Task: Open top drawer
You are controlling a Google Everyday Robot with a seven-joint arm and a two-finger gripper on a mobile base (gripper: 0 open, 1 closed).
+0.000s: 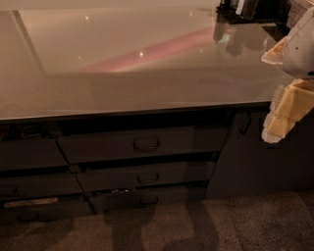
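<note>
- Your gripper (285,107) hangs at the 3 o'clock edge of the view, a cream-yellow piece under the arm's white shell, in front of the counter's right end. You cannot tell whether it is open or closed, and it holds nothing you can see.
- The top drawer (108,146) lies just below centre, toward 6 o'clock, directly under the countertop (147,93). Its loop handle (146,144) sits mid-front.
- The gripper is well apart from that handle, off toward 3 o'clock and higher.
- A dark band shows between the drawer's upper edge and the counter lip.
- Two slimmer drawer fronts (113,179) stack beneath it toward 6 o'clock.
- A tall cabinet door (255,162) with an upright handle (244,123) stands at 4 o'clock, behind the gripper.
- Dark items (245,9) sit on the counter at 1 o'clock.
</note>
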